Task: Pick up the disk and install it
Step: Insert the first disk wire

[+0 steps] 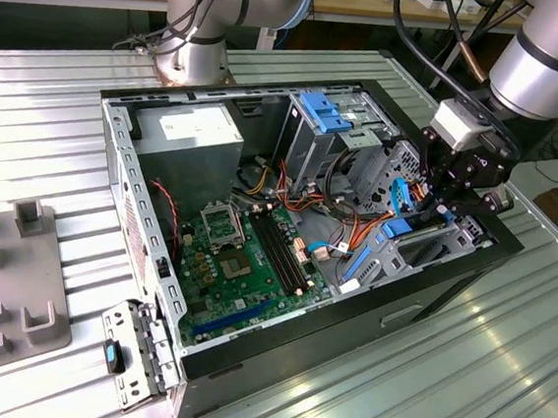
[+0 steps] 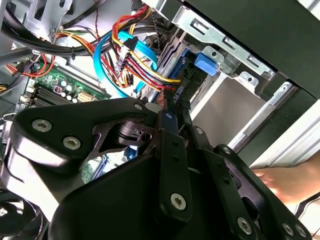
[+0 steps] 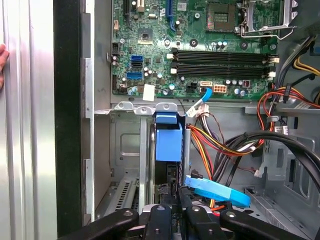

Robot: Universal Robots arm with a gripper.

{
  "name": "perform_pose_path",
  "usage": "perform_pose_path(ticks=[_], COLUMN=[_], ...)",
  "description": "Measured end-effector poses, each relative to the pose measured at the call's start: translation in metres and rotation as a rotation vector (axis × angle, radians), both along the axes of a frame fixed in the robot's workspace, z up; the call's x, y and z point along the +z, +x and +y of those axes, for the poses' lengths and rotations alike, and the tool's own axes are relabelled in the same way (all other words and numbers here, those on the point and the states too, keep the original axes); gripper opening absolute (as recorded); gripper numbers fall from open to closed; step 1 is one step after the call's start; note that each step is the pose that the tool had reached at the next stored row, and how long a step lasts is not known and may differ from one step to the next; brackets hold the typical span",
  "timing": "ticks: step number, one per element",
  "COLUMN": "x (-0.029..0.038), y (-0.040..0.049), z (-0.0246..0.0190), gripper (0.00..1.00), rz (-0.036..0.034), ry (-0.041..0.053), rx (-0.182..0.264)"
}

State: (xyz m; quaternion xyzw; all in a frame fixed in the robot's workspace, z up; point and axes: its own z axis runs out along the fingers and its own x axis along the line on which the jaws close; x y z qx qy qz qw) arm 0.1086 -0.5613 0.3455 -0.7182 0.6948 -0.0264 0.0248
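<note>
Install step: the gripper (image 1: 444, 207), fingers clamped on the disk (image 3: 168, 142), seats it in the case's (image 1: 245, 359) bay at 3 o'clock; it needs a straight push.

Bright overhead light glares off the ribbed table (image 1: 501, 369); case interior shadowed.

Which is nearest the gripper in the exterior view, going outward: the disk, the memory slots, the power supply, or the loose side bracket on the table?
1. The disk, right under the gripper, at the case's right in the exterior view.
2. Memory slots, mid-board.
3. Power supply, back left corner.
4. Side bracket, outside the case, front left.
</note>
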Motion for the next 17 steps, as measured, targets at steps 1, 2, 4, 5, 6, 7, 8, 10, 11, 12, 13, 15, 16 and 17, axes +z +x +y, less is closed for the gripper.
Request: perform_pose_path(ticks=[1, 2, 4, 5, 6, 7, 8, 10, 11, 12, 13, 15, 16, 17], x=[-0.0001, -0.0003, -0.0004, -0.0004, -0.0004, -0.0004, -0.0004, -0.0004, -0.0004, -0.0006, -0.0009, -0.0012, -0.0013, -0.0013], y=[0.0, 0.0, 0.0003, 0.0007, 0.0008, 0.0008, 0.0009, 0.0009, 0.0009, 0.0009, 0.0009, 0.0009, 0.0009, 0.0009], z=[0.0, 0.0, 0.0, 0.0, 0.0, 0.0, 0.0, 0.0, 0.0, 0.0, 0.0, 0.0, 0.0, 0.0], gripper=[0.18, 0.18, 0.18, 0.18, 0.18, 0.18, 0.18, 0.18, 0.18, 0.18, 0.18, 0.18, 0.18, 0.18], rz=[0.0, 0.0, 0.0, 0.0, 0.0, 0.0, 0.0, 0.0, 0.0, 0.0, 0.0, 0.0, 0.0, 0.0], ry=[-0.0001, -0.0004, -0.0004, -0.0004, -0.0005, -0.0004, -0.0005, -0.0005, -0.0005, -0.0006, -0.0007, -0.0007, -0.0005, -0.0005], rx=[0.004, 0.01, 0.017, 0.017, 0.017, 0.017, 0.017, 0.017, 0.017, 0.017, 0.017, 0.013, 0.011, 0.009])
